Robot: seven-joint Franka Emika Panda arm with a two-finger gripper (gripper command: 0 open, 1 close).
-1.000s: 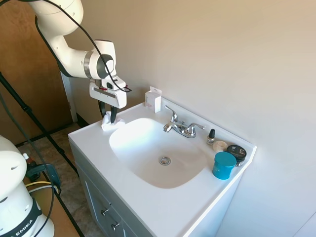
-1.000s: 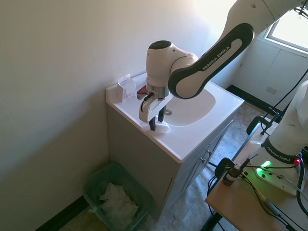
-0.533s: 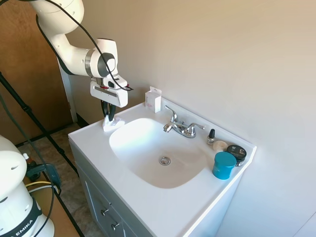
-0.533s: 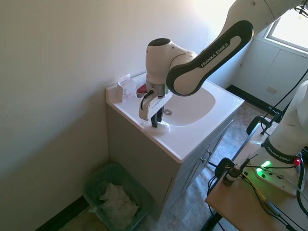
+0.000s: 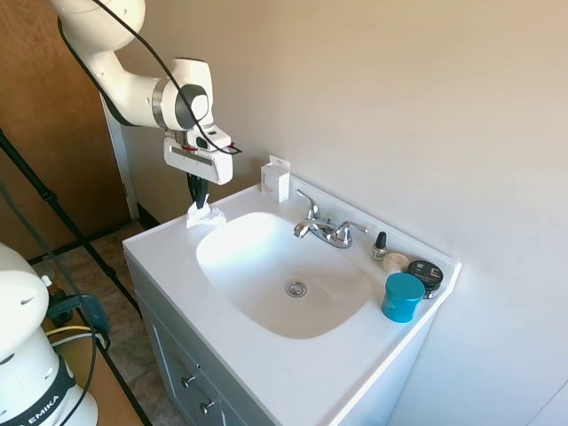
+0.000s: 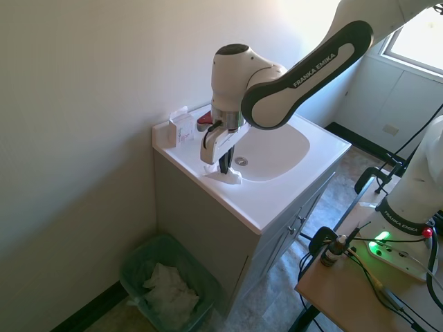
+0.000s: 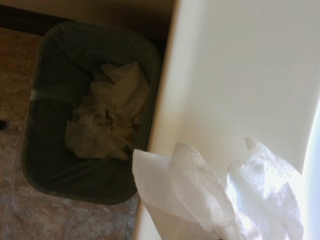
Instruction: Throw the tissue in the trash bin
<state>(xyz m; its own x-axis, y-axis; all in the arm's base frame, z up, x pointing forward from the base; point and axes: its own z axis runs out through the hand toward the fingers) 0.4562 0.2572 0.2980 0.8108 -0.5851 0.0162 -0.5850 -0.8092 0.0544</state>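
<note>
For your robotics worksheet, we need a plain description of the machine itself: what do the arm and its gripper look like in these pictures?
The arm is glossy white with rounded, tube-like links, grey-black joint bands and white "FRANKA EMIKA" lettering along one of them. A thin black cable runs along it to the wrist. The gripper has a flat white block body with two slim dark fingers beneath.

White arm (image 6: 291,66), dark-grey band lettered FRANKA EMIKA, black cable (image 5: 151,53).

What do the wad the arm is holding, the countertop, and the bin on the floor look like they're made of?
The tissue: thin, soft white paper, matte, with creased floppy folds. The countertop: a smooth, glossy white moulded surface, perhaps cultured marble or plastic; it reflects light. The trash bin: probably dark green plastic with a thin liner bag, though that is hard to confirm.
</note>
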